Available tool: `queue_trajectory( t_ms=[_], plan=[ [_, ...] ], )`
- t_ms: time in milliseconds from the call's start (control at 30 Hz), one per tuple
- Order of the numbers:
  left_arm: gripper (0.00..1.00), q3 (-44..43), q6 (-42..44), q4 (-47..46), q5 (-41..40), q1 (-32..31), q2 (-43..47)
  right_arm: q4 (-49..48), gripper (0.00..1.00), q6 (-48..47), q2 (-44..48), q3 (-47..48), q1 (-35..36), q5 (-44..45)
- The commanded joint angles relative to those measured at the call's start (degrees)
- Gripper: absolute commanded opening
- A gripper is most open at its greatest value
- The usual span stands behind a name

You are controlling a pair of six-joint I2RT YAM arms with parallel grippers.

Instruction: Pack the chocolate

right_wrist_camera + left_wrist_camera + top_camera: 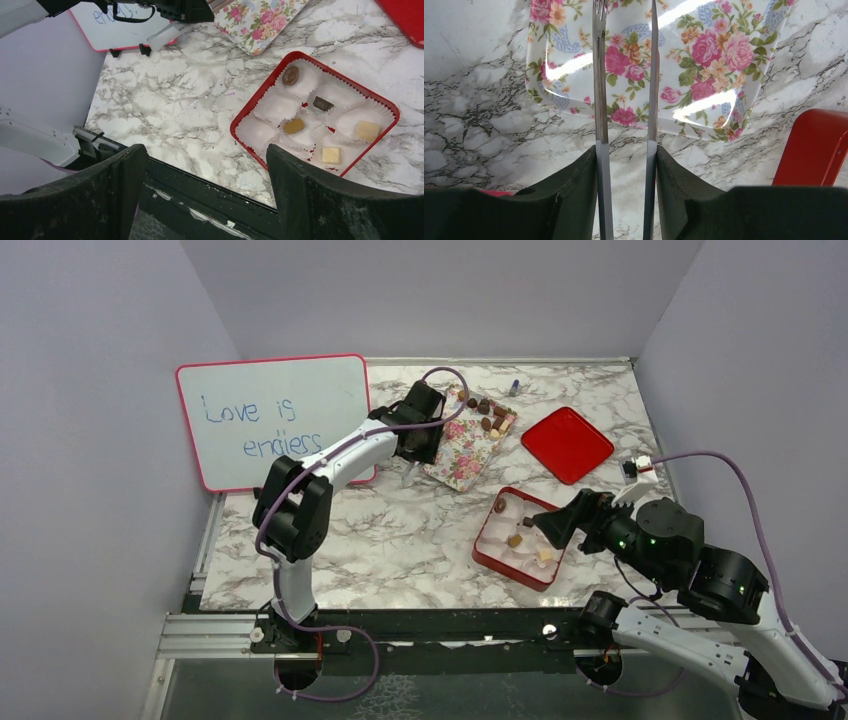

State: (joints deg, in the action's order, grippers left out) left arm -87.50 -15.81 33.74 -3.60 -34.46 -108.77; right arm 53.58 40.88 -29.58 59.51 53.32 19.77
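Over at the left, the left gripper [626, 150] pinches tongs [599, 100], tips apart and empty above the tray's [719, 65] bare near end. Risk: squeeze badly and a chocolate [492, 415] skids off that glossy tray. They're clustered at its far end. Rightwards, the box [508, 569] holds five pieces in paper cups, and the right gripper [205, 152] hovers wide, empty.

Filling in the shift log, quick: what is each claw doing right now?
Left claw: closed on metal tongs, nothing between their tips.
Right claw: open, holding nothing.
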Motion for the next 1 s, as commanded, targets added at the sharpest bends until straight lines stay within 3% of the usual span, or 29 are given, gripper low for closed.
queue_trajectory(
  t_ms=[0,500,967],
  plan=[
    [0.42,-2.2,0.3,-2.1,2.3,0.3,-0.9,0.2,0.94,-0.5,1.1,1.4,0.4,0.1],
    [0.33,-2.1,0.8,-2.4,3.2,0.3,-0.6,0.0,0.94,-0.4,0.5,1.7,0.5,0.0],
    [0.32,0.3,-0.5,-1.8,2.6,-0.3,3.7,-0.2,0.94,0.0,0.8,1.6,0.4,-0.4]
  ],
)
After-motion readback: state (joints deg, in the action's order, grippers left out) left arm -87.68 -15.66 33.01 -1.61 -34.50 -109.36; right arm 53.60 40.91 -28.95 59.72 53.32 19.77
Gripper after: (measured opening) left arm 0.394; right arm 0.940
